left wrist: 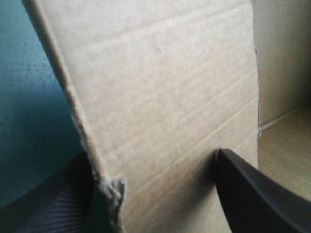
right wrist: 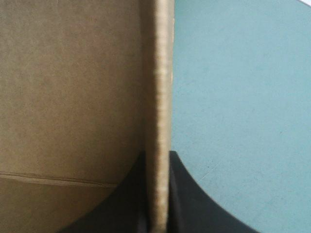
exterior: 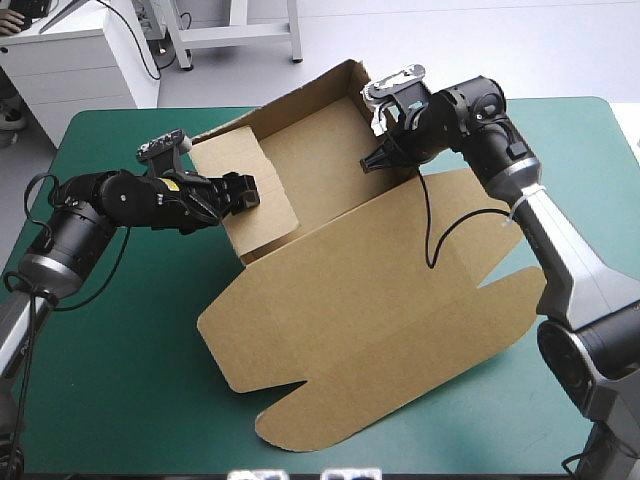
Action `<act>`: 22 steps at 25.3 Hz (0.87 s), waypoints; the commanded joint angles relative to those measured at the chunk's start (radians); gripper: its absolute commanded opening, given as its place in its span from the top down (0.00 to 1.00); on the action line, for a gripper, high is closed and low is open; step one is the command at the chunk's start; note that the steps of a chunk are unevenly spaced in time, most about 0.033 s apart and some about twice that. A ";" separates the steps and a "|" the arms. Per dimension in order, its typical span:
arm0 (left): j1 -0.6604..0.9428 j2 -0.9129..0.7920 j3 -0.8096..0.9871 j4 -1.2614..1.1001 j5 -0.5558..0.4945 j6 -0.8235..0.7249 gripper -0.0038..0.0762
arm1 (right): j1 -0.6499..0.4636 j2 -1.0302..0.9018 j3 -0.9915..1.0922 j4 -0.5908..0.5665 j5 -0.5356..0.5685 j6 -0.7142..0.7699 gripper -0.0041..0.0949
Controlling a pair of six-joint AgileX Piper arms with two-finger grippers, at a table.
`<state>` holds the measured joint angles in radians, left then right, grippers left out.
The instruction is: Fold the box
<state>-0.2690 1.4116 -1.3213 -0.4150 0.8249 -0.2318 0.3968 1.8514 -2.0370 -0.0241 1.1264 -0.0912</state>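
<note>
- Box of cut brown board [exterior: 340, 300] sits mid-table on the teal-green cover [exterior: 120, 350], with its far walls raised and its broad lid lying flat toward the near edge.
- The left gripper [left wrist: 151, 156], two black fin-shaped fingers, straddles the box's left wall, fingers wide apart, one outside and one inside.
- The right gripper [right wrist: 158, 160] pinches the right wall's edge, nearly closed on the board.
</note>
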 commanded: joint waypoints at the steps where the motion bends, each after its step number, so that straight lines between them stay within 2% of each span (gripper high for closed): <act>1: -0.008 -0.034 -0.032 -0.046 -0.078 -0.068 0.38 | 0.021 -0.080 -0.028 0.035 -0.079 0.029 0.97; 8: -0.012 -0.012 -0.032 -0.050 -0.069 -0.172 0.40 | 0.032 -0.112 -0.029 0.039 -0.101 0.034 0.97; 16: -0.106 0.047 -0.032 0.055 -0.121 -0.275 0.40 | 0.035 -0.138 -0.029 0.041 -0.108 0.038 0.97; 22: -0.117 0.057 -0.032 0.024 -0.177 -0.295 0.40 | 0.035 -0.151 -0.030 0.037 -0.116 0.041 0.97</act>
<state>-0.3705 1.5003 -1.3213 -0.3101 0.7388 -0.5128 0.4167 1.7745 -2.0370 -0.1013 1.1112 -0.0843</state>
